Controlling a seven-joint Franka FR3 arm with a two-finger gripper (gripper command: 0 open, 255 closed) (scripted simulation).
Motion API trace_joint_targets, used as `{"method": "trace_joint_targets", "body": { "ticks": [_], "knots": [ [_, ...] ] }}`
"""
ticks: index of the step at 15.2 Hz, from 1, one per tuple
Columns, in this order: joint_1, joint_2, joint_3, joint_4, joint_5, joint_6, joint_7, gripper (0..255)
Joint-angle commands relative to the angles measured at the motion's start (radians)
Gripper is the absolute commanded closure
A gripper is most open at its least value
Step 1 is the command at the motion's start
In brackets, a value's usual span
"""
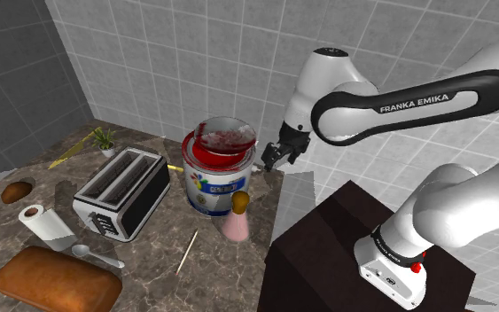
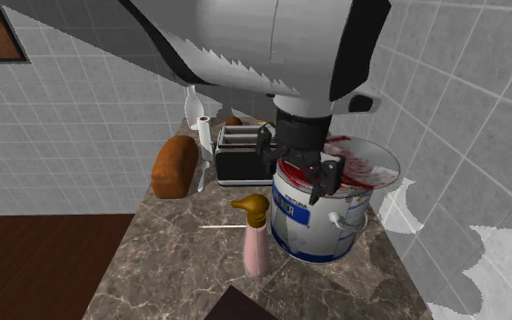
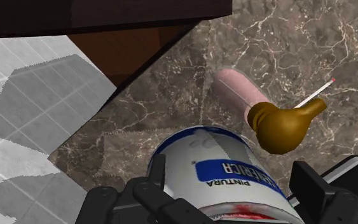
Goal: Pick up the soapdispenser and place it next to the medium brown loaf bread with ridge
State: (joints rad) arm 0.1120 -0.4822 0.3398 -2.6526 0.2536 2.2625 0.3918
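Observation:
The soap dispenser [image 1: 237, 219] is a pink bottle with a brown pump top. It stands upright on the marble counter just in front of a red-and-white paint can [image 1: 215, 175]. It also appears in the second exterior view [image 2: 256, 238] and the wrist view [image 3: 240, 95]. A long brown loaf [image 1: 56, 280] lies at the counter's near left corner, far from the dispenser; the loaf [image 2: 174, 167] sits at the far end in the second exterior view. My gripper [image 1: 272, 158] hangs open and empty above the can's right side [image 2: 305, 175], higher than the dispenser.
A black-and-silver toaster [image 1: 121, 191], a paper roll [image 1: 40, 222], a spoon [image 1: 97, 256], a thin skewer [image 1: 188, 251] and a small brown roll [image 1: 15, 191] share the counter. The dark stand [image 1: 345, 237] borders the dispenser's right. Tiled walls close the back.

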Motion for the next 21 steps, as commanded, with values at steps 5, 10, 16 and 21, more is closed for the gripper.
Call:
{"method": "trace_joint_targets", "body": {
  "ticks": [5, 10, 16, 21],
  "knots": [
    [-0.008, 0.231, 0.119, 0.043, -0.03, 0.222, 0.138, 0],
    [-0.034, 0.435, 0.201, 0.112, -0.174, 0.367, 0.317, 0],
    [-0.037, 0.535, 0.194, 0.113, -0.279, 0.454, 0.392, 0],
    [-0.034, 0.563, 0.186, 0.115, -0.312, 0.475, 0.416, 0]
  ]
}}
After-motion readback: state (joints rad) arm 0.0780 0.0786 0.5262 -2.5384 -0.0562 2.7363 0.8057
